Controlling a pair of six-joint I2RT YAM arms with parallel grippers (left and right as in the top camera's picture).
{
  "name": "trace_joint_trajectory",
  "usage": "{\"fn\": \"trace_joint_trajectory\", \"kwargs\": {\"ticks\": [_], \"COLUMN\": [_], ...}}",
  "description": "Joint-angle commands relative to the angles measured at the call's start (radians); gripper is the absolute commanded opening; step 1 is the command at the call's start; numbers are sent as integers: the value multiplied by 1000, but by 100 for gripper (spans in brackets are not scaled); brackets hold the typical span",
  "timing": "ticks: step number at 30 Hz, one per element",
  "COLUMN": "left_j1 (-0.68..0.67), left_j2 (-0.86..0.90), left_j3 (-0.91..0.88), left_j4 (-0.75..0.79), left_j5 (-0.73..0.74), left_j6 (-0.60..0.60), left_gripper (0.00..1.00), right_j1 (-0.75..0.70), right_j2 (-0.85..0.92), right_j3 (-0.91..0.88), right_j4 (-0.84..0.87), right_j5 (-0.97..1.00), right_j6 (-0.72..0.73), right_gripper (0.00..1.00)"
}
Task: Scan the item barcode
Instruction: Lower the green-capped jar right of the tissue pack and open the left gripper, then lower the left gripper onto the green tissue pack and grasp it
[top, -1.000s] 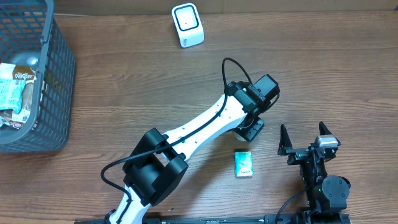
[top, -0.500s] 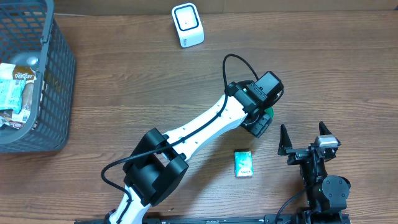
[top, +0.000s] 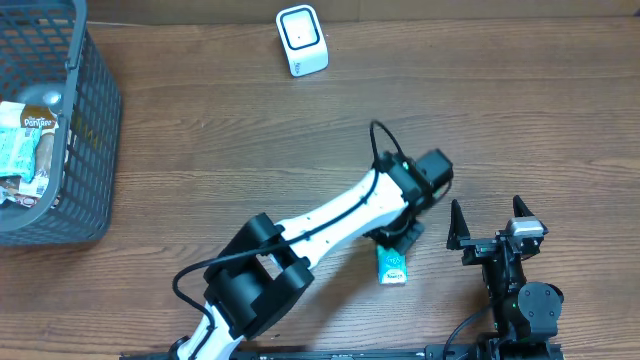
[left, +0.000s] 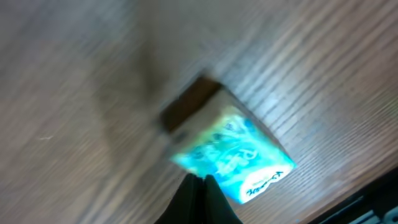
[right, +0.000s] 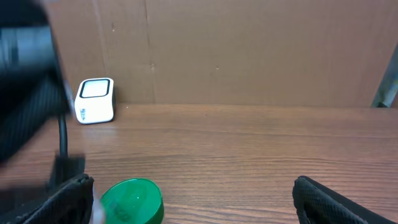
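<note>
the small flat teal-green packet (top: 393, 266) with a glossy printed wrapper lies face up on the brown wooden table (top: 200, 160), near the front edge and right of centre, its upper end partly covered from above by the left gripper (top: 398, 240); it looks light and thin, with soft contents under a slick film, so it will probably slide under a push rather than lift, and dent or crumple if squeezed hard; lying flat it offers no tall side, so the likeliest hold is a shallow pinch across its narrow width at the long edges, gentle enough to keep the wrapper smooth for reading; no barcode shows on the upper face, so it may be underneath, though i cannot tell; in the blurred left wrist view the left gripper's fingers (left: 199, 196) are clenched together with nothing between them, tips at the packet's edge, contact unclear, and they would have to part before any grasp; the right gripper (top: 488, 216) stands just to the right, spread wide and empty; the small white box-shaped scanner (top: 301, 40) sits well apart at the far edge, and the dark grey plastic mesh basket (top: 70, 140) holds other packets at far left
</note>
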Motion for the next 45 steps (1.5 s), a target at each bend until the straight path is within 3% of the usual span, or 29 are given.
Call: {"fn": "trace_joint_trajectory", "kwargs": {"ticks": [1,7,13,21,34,36,41,45], "left_j1": [-27,-24,11,99,301,309,305,301], "left_j2": [-13,-13,-13,-13,-23,-23,-13,-13], "left_j3": [-96,-140,-143,-146,94,96,73,26], "left_j4": [65,99,31,37,-18,-21,-57,-56], "left_j5": [67,100,-163,-335,-164,-151,-117,-65], "left_j6": [-7,-41,-87,-103,-190,-190,-202,-243], "left_gripper": [4,4,4,4,5,9,29,31], "right_j1": [5,5,5,5,5,5,5,5], "right_j2": [-6,-6,-6,-6,-6,-6,-6,-6], "right_j3": [-11,-11,-11,-11,-11,-11,-11,-11], "right_j4": [6,6,6,6,6,6,6,6], "right_j5": [-3,-3,-3,-3,-3,-3,-3,-3], "right_j6": [-3,-3,-3,-3,-3,-3,-3,-3], "right_gripper": [100,100,100,100,100,100,100,100]}}
